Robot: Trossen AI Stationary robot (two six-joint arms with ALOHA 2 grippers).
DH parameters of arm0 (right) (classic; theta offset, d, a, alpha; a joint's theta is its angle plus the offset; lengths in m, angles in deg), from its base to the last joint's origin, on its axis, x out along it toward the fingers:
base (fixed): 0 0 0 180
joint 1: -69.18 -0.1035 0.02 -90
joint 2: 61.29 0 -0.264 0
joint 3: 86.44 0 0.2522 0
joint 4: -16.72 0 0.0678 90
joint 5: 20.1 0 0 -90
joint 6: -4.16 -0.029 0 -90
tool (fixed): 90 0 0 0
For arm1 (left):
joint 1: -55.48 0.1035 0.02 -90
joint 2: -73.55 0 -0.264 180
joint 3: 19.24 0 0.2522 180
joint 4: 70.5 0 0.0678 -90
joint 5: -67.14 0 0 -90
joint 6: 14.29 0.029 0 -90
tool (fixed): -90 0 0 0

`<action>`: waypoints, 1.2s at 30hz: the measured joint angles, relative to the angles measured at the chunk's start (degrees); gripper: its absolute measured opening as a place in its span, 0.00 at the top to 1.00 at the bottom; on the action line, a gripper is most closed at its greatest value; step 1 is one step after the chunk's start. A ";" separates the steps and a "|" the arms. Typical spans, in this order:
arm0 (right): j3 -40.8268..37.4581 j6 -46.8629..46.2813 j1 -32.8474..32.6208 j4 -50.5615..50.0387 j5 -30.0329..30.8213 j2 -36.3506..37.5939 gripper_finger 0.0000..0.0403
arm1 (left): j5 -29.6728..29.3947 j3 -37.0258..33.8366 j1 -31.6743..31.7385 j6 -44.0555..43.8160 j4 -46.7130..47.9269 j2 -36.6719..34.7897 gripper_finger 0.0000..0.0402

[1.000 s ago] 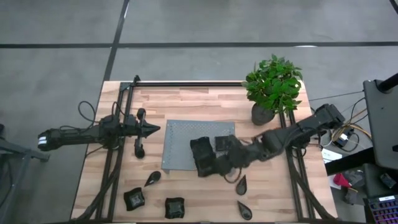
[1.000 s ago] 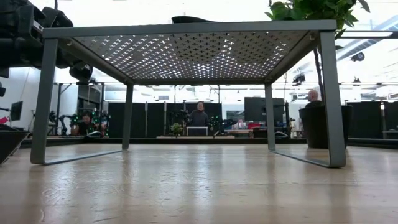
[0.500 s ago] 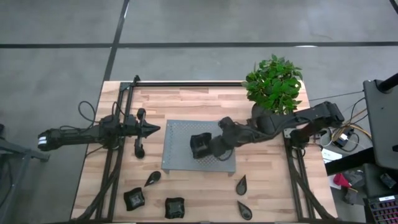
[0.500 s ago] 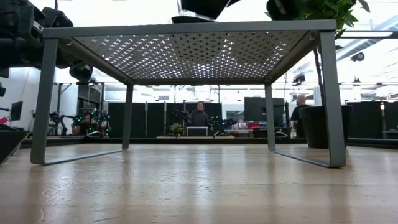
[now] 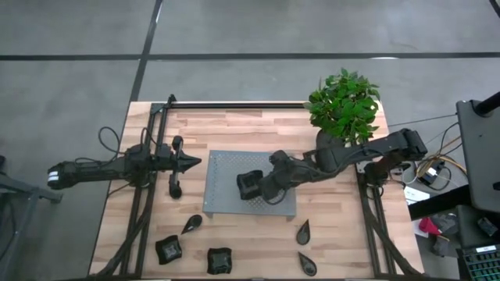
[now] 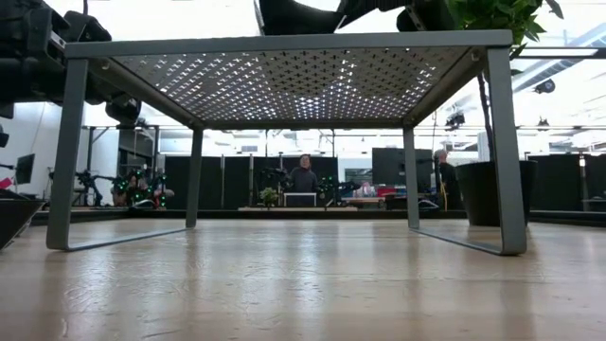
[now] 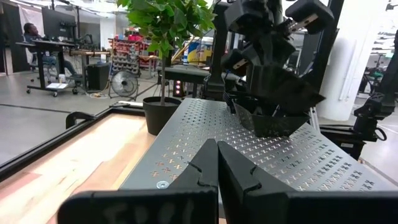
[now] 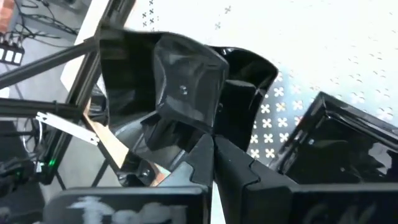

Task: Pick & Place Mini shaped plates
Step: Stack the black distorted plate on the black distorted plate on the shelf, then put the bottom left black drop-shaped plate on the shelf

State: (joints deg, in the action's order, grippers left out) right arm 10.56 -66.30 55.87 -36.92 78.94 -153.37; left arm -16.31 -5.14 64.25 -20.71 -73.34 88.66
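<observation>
From above I see my right hand (image 5: 258,185) over the grey tray (image 5: 223,199), fingers pinched on a wavy-edged plate (image 5: 248,184). Five more plates (image 5: 219,260) lie on the wooden surface (image 5: 234,125) beyond the tray's near edge. My left hand (image 5: 187,162) waits pressed together, just off the tray's left side.

Left wrist: the held plate hangs just above the tray's perforated top.

Right wrist: my fingers (image 8: 217,155) clamp its glossy rim; a square plate (image 8: 348,143) sits just beside on the tray.
</observation>
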 joint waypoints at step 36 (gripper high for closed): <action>4.66 8.49 -5.55 -0.13 -1.53 1.64 0.80 | -0.02 0.00 -0.01 0.01 0.00 0.04 1.00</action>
State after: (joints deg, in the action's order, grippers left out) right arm 15.22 -57.81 50.32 -37.06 77.41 -151.72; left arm -16.33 -5.14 64.24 -20.71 -73.34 88.70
